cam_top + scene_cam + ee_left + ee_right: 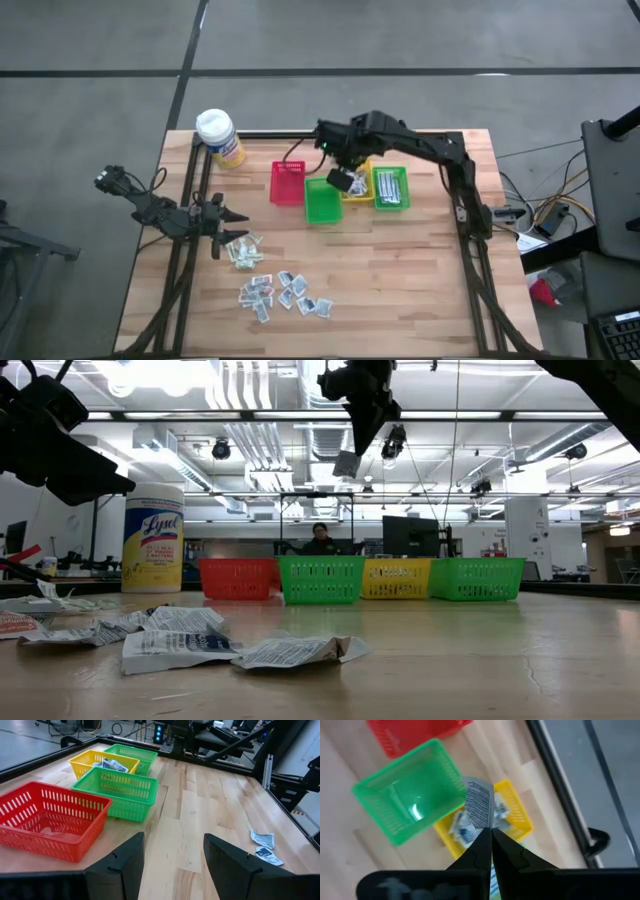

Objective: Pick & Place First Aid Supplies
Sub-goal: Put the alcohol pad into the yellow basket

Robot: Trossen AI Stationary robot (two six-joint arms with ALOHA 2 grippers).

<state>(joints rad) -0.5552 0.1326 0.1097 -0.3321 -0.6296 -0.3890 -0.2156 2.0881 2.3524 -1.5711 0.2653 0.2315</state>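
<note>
**Packet pinched over the bins, drop not yet made**

Nearest me in the low view, crumpled packets (180, 645) lie scattered on the wooden table (400, 290); from above they form two clusters, one just beside my left gripper (232, 216). That gripper hangs low with its fingers half open and nothing between them, pointing toward the bins.

Farther back, my right gripper (491, 831) is pinched tight on one flat printed packet (479, 804), held by its lower edge so its long axis runs on from the fingertips. The right wrist view puts the packet over the seam between the empty green bin (410, 795) and the yellow bin (512, 817), which already holds several packets. I judge the yellow bin is the target, so the release turns on the packet sitting slightly to that side.

The low view shows what the overhead cannot: the packet hangs well above the bin rims. The overhead shows the second green bin (390, 188) with strips inside, and the Lysol canister (220, 138) standing apart at the corner.
</note>
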